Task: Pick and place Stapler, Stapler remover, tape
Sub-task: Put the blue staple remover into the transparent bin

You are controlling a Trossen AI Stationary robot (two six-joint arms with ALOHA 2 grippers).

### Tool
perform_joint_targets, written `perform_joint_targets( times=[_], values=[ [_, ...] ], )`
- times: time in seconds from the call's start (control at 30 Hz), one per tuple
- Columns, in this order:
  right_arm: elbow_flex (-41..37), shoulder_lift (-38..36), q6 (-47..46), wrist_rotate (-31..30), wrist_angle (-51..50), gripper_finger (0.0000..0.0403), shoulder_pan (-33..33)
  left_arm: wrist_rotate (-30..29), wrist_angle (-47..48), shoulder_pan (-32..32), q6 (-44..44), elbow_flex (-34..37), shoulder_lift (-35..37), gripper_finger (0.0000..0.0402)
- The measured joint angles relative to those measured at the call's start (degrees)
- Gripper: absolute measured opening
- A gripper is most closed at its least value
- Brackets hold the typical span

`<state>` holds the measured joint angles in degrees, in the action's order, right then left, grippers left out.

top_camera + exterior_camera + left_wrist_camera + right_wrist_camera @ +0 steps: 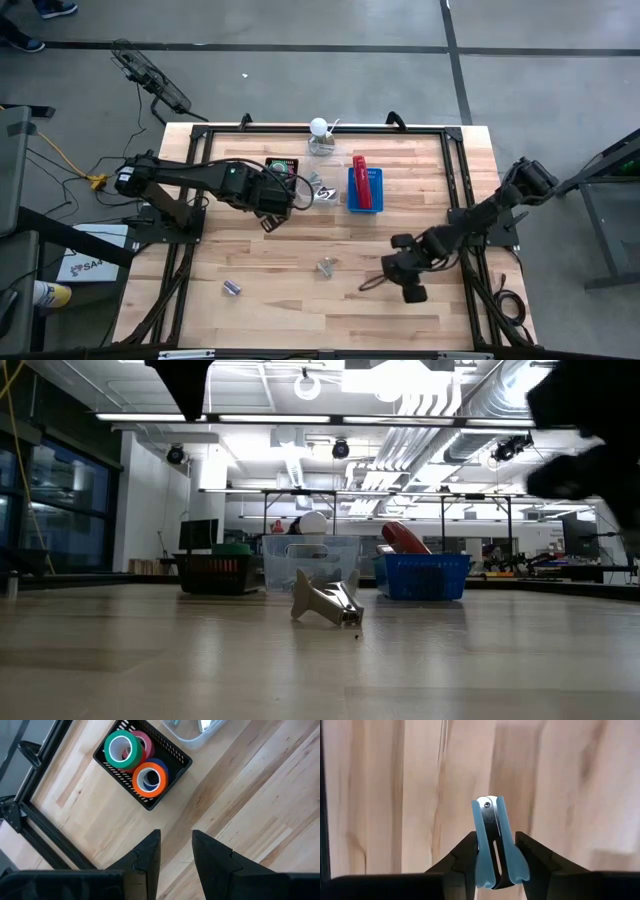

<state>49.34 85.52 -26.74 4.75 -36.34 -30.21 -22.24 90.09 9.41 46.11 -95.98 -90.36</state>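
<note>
Left tool [175, 852] hangs over the desk [280, 300] just beside the black basket [170, 775], fingers apart, nothing between them. In that basket sit tape rolls: green [121, 749], orange [149, 777], a pink one mostly hidden beneath. A small bluish item [232, 288] lies near the front, too small to identify. Mid-desk, a silver staple remover [327, 601]. The red stapler [362, 180] lies in the blue tray [353, 203]. Right tool [496, 865] is clamped on a blue staple remover [495, 845], its lower end between the fingers.

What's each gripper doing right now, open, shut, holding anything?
Left gripper: open, empty, near the tape basket.
Right gripper: shut on a blue staple remover.
</note>
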Motion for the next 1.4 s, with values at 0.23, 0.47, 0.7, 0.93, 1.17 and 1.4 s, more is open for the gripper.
perform_joint_targets(
  times=[0.23, 0.47, 0.7, 0.93, 1.17, 1.4],
  values=[
    [8.7, 0.0, 10.4, -3.3, -2.5, 0.0100, 7.9, -0.9, -0.4, 0.0, 0.3, 0.0, 1.3, 0.0108],
    [15.2, -0.1, 23.5, -6.5, -1.4, 0.0100, 18.3, -2.0, 0.0, 0.0, 2.6, 0.0, 2.3, 0.0108],
    [16.1, 0.1, 32.1, -5.9, 8.3, 0.0100, 29.4, -2.1, -0.2, 0.0, 5.4, 0.0, 2.8, 0.0108],
    [16.2, 3.0, 34.6, -3.6, 19.4, 0.0105, 39.0, -2.4, -0.1, 0.0, 8.9, 0.0, 2.8, 0.0108],
    [16.2, 10.9, 31.0, -0.1, 30.3, 0.0103, 44.8, -2.4, -0.1, 0.0, 11.4, 0.0, 2.8, 0.0108],
    [16.2, 17.7, 20.8, -2.9, 31.9, 0.0105, 47.5, -2.4, -0.1, 0.0, 13.4, 0.0, 2.8, 0.0108]
  ],
)
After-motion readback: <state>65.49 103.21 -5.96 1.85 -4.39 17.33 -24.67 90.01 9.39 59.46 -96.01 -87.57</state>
